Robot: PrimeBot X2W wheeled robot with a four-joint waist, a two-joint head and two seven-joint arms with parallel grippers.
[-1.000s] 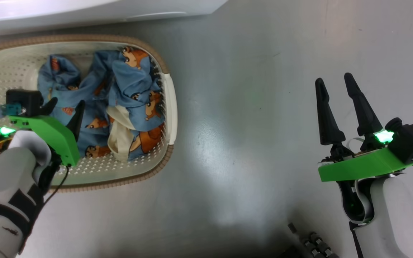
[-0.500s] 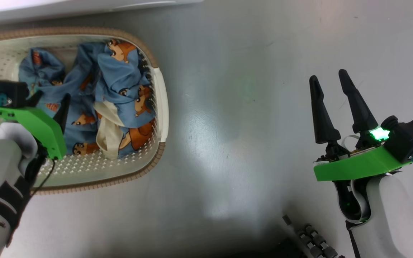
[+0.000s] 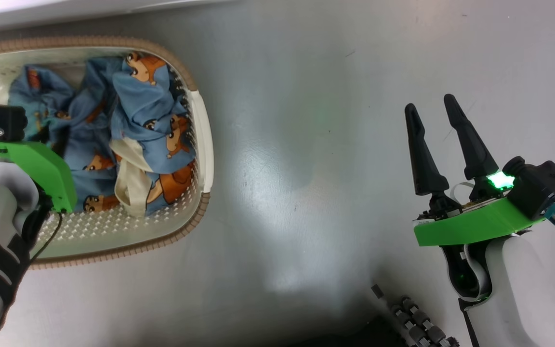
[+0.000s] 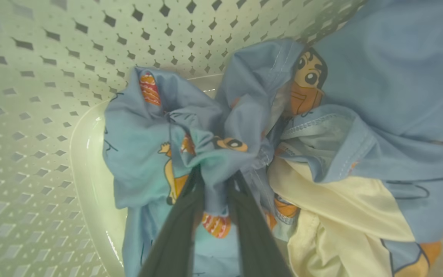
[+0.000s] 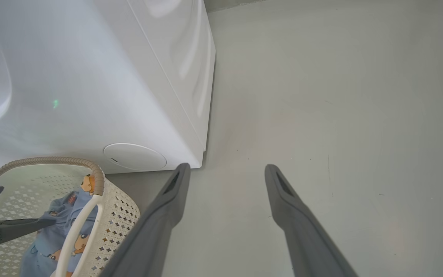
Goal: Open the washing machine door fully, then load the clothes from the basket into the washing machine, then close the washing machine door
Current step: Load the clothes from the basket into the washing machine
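The cream basket (image 3: 205, 144) with a brown woven rim sits on the floor at the left, below the white washing machine (image 3: 65, 9). In it lie the clothes (image 3: 142, 106), light blue with orange-brown bears and some cream cloth. My left gripper (image 3: 56, 142) reaches down into the basket. In the left wrist view that gripper (image 4: 218, 181) is shut on a bunched fold of the clothes (image 4: 190, 138). My right gripper (image 3: 434, 130) hovers open over bare floor at the right, holding nothing. The washing machine door is out of view.
The right wrist view shows the washing machine (image 5: 90, 77) corner with a round white cap (image 5: 135, 156) low on its front, and the basket (image 5: 98, 181) beside it. Grey floor (image 3: 306, 168) stretches between basket and right arm. Dark rollers of my base (image 3: 417, 323) lie at the bottom.
My left gripper's fingers have come together on the blue cloth in the basket. The head camera has shifted, sliding the basket leftward in view. The right gripper stays open.
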